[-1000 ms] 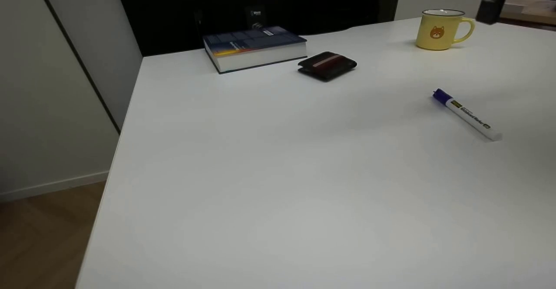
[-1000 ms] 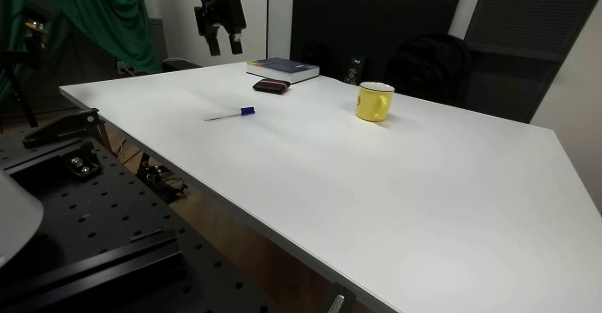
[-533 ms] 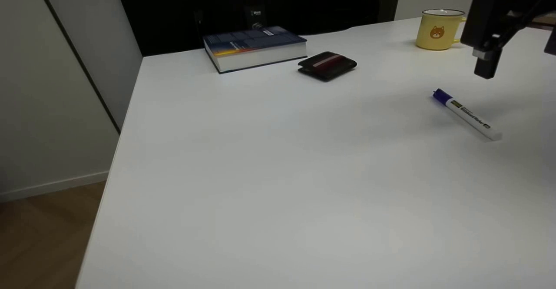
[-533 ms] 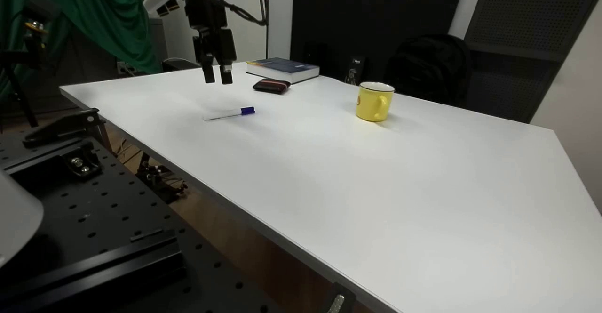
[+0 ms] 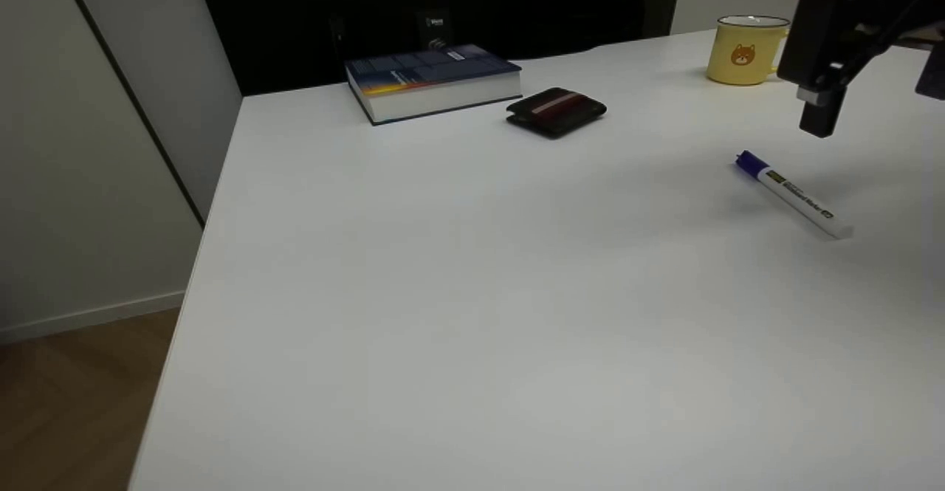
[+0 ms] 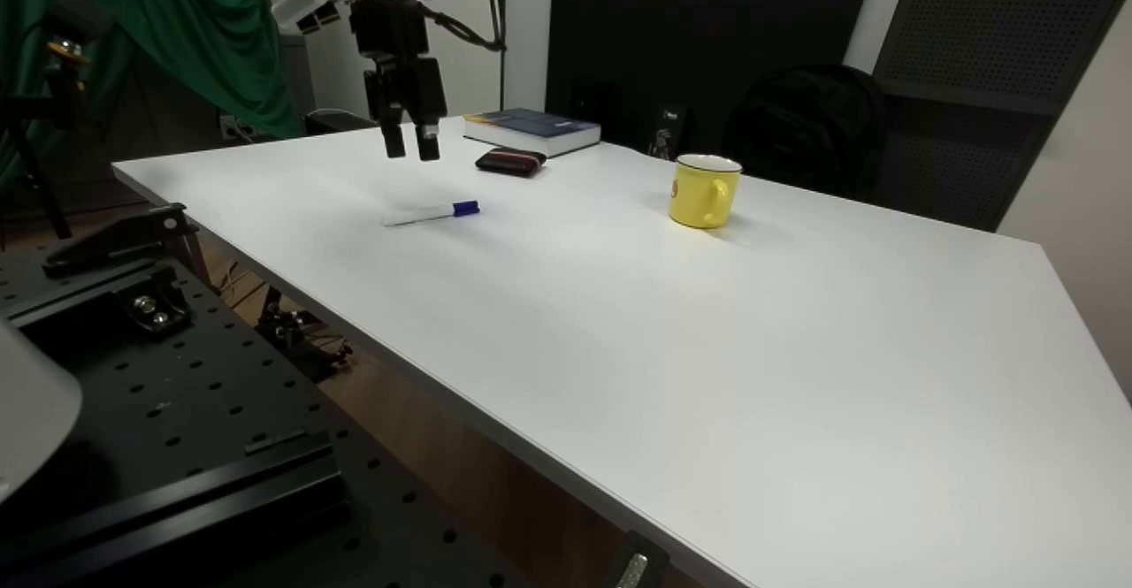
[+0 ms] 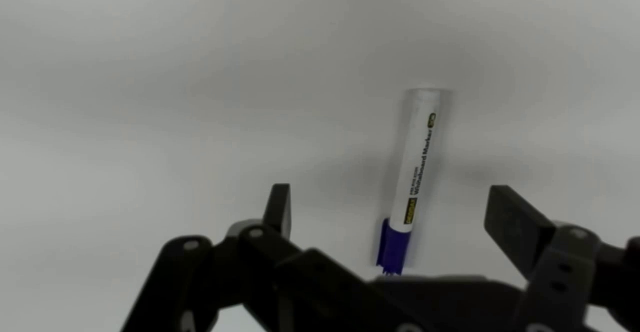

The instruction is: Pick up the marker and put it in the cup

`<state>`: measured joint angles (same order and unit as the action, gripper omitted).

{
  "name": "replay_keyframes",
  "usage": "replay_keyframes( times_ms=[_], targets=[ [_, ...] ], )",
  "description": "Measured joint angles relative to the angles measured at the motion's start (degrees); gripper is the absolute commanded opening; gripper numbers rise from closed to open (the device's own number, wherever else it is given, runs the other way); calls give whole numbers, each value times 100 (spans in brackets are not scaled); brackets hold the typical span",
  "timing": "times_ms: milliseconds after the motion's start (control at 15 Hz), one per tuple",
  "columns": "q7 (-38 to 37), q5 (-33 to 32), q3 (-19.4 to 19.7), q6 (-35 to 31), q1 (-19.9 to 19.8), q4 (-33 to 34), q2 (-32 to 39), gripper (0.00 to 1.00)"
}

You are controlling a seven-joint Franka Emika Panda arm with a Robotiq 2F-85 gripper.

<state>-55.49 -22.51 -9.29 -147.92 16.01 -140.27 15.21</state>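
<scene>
The marker [image 5: 801, 199], white with a blue cap, lies flat on the white table in both exterior views [image 6: 429, 214]. In the wrist view the marker [image 7: 416, 157] runs between the fingers, cap end toward the gripper's base. My gripper [image 6: 411, 149] is open and empty, pointing down above the marker and apart from it. In the wrist view the gripper [image 7: 389, 189] has its fingers wide on either side of the marker. The yellow mug [image 5: 744, 55] stands upright; its handle is mostly hidden behind the gripper there, but shows in an exterior view on the mug [image 6: 700, 194].
A dark wallet [image 5: 557, 112] and a thick blue book [image 5: 435, 81] lie on the table [image 5: 443, 292] near its far edge, both left of the mug there. A black perforated base plate [image 6: 221, 376] runs along the table's near edge.
Over the first half second my gripper came down toward the marker. Since then it has shifted only slightly. The marker and mug have not moved.
</scene>
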Motion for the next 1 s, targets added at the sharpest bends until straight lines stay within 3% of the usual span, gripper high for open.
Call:
replay_keyframes(
  times_ms=[667,1000],
  targets=[
    [600,372,534,-678,5,270,304,100],
    [568,558,841,-1619,237,302,537,100]
  ],
)
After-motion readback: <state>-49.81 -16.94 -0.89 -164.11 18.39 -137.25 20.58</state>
